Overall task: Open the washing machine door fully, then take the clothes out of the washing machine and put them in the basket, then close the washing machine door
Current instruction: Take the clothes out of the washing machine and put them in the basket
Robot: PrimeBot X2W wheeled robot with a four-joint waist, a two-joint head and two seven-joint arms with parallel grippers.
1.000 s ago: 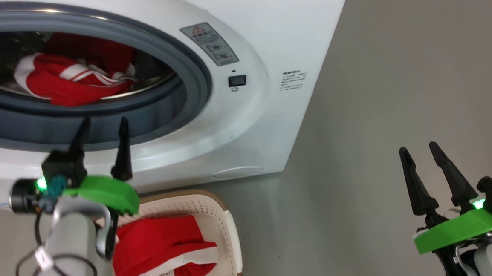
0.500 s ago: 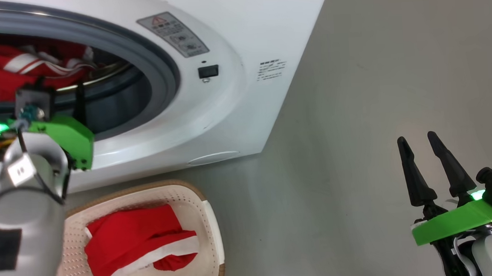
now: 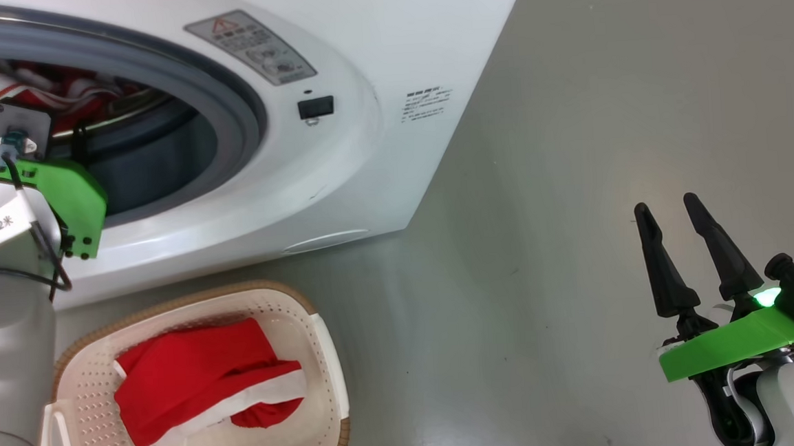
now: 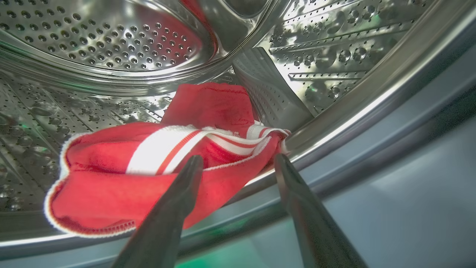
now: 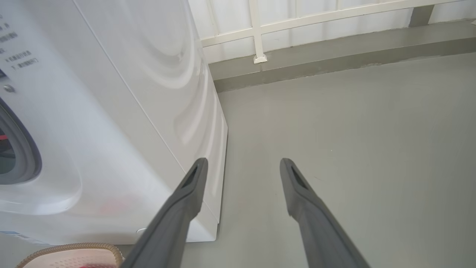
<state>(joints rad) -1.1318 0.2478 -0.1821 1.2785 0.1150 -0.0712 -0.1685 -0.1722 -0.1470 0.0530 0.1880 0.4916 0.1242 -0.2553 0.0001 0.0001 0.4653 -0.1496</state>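
washer [image 3: 387, 58] takes up 10 to 12 o'clock of the head view, mouth open, steel drum [image 4: 93, 41] inside. basket [image 3: 328, 365] sits on the floor just in front of it at 7 o'clock w/ one red piece [image 3: 193, 380] already in it. the rest of the clothes [image 4: 111, 178] lie at the drum's front lip, 8 o'clock in the left wrist view, touching the rim

left gripper [image 4: 238, 156] is inside the mouth, fingers spread wide, nothing pinched. can't tell if the tips touch cloth yet. right gripper [image 3: 664, 202] at 4 o'clock, also wide open and empty, over bare floor

handling, imo: light, soft, floppy stuff that'll drape and drag, zero stiffness. I'd bite the thick bunched fold by the white stripes, not a thin edge that could slip out. watch for snags on the drum paddle at 2 o'clock of the bundle

hard to make out: whether that's 1 garment or 2, how much is tucked behind the fold, and the left arm blocks most of the mouth in the head view
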